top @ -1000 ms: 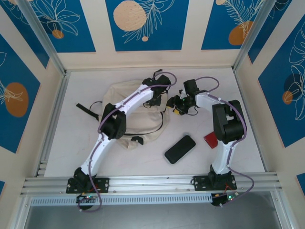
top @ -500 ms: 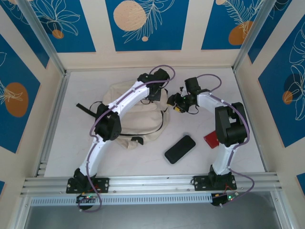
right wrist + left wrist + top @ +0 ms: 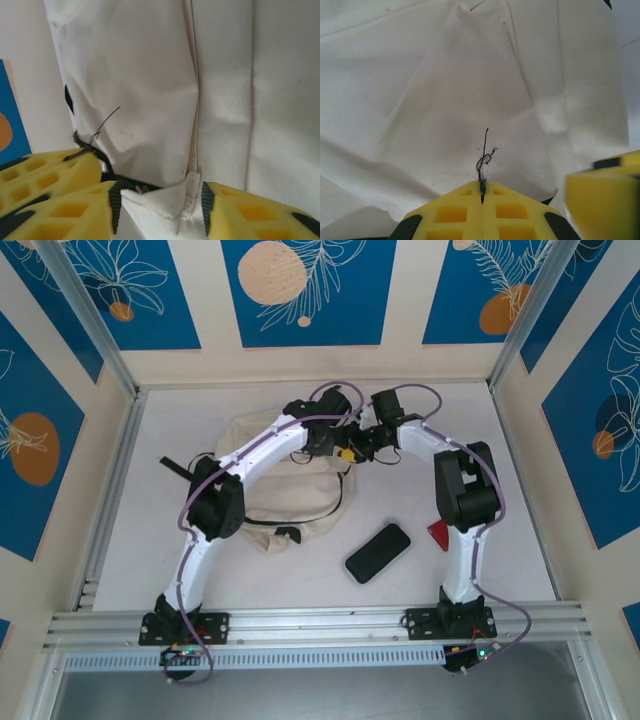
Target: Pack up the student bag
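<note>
Flat black rounded-rectangular case [image 3: 378, 552] on a white tabletop [image 3: 300, 575], near a small red flat object [image 3: 437, 536]; blue leaf-patterned wall panels [image 3: 308, 290] behind.

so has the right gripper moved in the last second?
Yes. In the top view the right gripper moved left, away from the black case, toward the student bag.
</note>
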